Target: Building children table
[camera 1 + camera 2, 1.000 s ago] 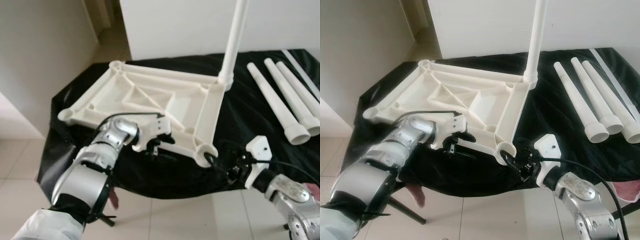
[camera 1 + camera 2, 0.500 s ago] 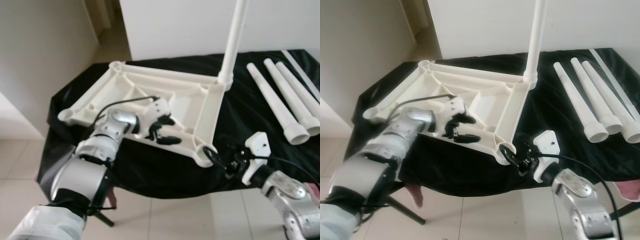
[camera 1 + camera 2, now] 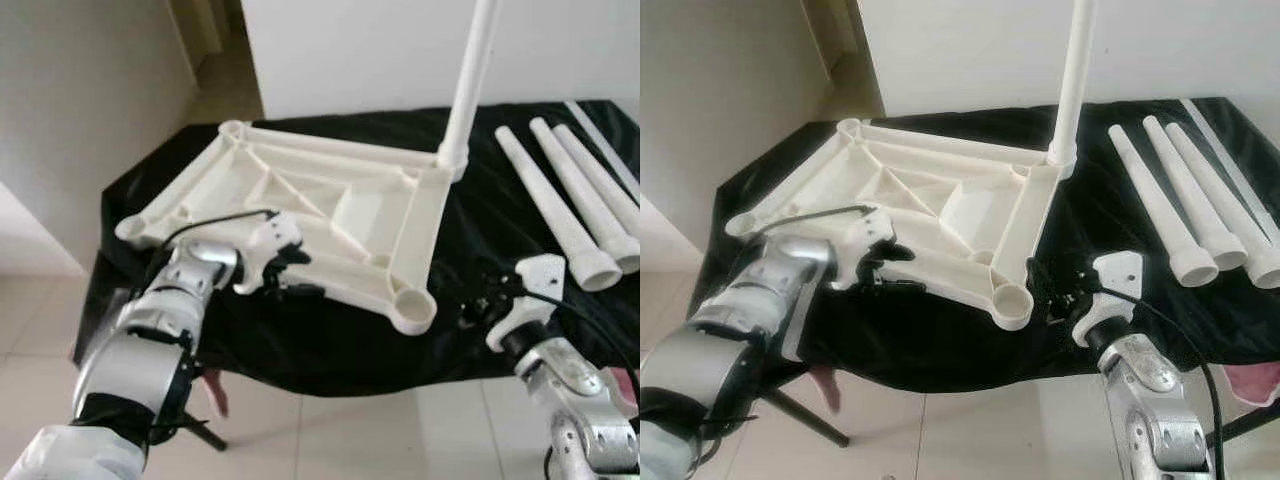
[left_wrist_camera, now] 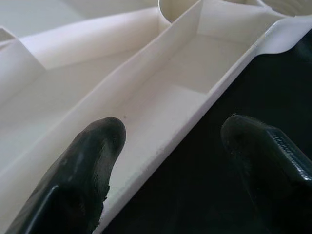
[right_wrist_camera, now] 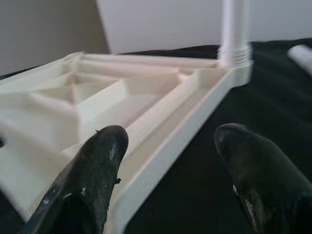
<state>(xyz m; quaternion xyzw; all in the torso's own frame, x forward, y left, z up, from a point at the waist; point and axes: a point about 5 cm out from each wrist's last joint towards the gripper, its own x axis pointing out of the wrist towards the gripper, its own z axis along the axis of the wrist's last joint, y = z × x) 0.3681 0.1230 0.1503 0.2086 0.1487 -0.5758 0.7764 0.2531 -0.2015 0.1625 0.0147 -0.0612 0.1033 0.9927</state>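
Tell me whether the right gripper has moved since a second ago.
Yes. The right gripper has pulled back to the robot's right, away from the near corner socket of the tabletop, with black cloth now showing between them.

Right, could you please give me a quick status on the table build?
Left gripper open at near edge of upside-down white plastic tabletop. Right gripper open beside empty near corner socket. One white leg fitted upright; three loose white legs on black cloth.

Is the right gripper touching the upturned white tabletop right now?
Apart. In the left eye view, black cloth shows between the right gripper and the tabletop corner socket; its jaws stand open.
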